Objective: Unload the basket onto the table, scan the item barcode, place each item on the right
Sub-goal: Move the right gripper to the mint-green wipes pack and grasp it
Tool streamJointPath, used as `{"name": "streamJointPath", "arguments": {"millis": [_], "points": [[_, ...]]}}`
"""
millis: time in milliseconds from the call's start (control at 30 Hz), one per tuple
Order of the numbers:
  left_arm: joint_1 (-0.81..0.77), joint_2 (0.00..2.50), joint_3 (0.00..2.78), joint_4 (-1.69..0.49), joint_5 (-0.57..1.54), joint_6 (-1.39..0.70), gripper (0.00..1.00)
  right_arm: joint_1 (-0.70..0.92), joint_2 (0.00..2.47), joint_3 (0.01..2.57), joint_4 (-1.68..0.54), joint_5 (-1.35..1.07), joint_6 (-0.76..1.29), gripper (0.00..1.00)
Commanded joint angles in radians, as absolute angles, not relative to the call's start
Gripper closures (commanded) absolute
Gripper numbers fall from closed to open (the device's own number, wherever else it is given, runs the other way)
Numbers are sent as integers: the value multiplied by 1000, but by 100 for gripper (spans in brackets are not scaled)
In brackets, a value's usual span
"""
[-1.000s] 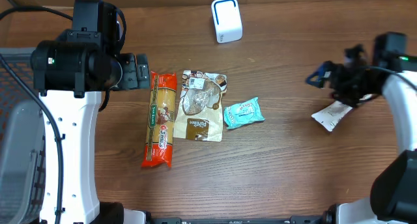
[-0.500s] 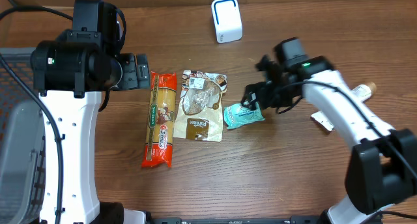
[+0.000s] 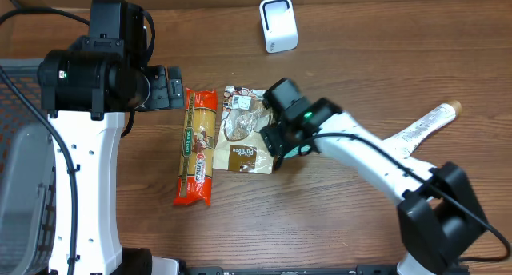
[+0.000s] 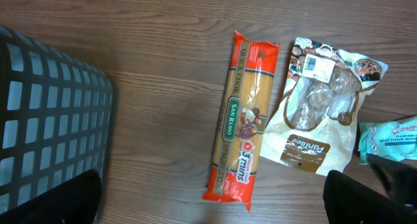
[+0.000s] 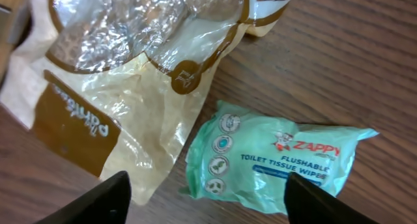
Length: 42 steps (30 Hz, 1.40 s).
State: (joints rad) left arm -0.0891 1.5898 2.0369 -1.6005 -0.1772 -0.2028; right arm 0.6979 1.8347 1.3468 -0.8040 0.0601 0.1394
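The right gripper (image 5: 207,188) holds its fingers apart over the wipes pack (image 5: 273,159), beside a clear-windowed bag (image 5: 130,87) of lumpy contents. The left gripper (image 4: 212,198) is spread wide, with the basket (image 4: 45,120) nearby.

The teal wipes pack (image 5: 273,162), a soft crinkled pouch printed "Flushable Toilet Tissue Wipes", lies flat with its label up, just beside the right edge of the brown-and-cream bag (image 5: 98,120). The white scanner (image 3: 278,24) stands upright beyond the bag's far end, well apart.

Under right claw (image 5: 208,201): wipes pack (image 5: 273,162), teal plastic film, glossy, crinkled. Beside claw: bag (image 5: 124,87), clear glossy film, wrinkled, tan printed panels. Beneath: table (image 5: 365,55), smooth wood grain, low sheen.
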Motion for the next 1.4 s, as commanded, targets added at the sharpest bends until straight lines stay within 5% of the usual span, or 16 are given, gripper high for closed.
{"name": "streamJointPath", "arguments": {"millis": [0, 267, 633, 1233, 1367], "points": [[-85, 1586, 2036, -1599, -190, -210, 0, 725, 1884, 1343, -795, 188, 121, 30], [-85, 1586, 2036, -1599, -190, -210, 0, 749, 1979, 1343, -794, 288, 104, 36], [-85, 1586, 2036, -1599, -190, -210, 0, 752, 2011, 1343, -783, 314, 97, 59], [-85, 1586, 2036, -1599, -190, -210, 0, 751, 2011, 1240, -706, 325, 78, 53], [-85, 1586, 2036, -1599, -190, -210, 0, 751, 2011, 1203, -687, 324, 82, 65]]}}
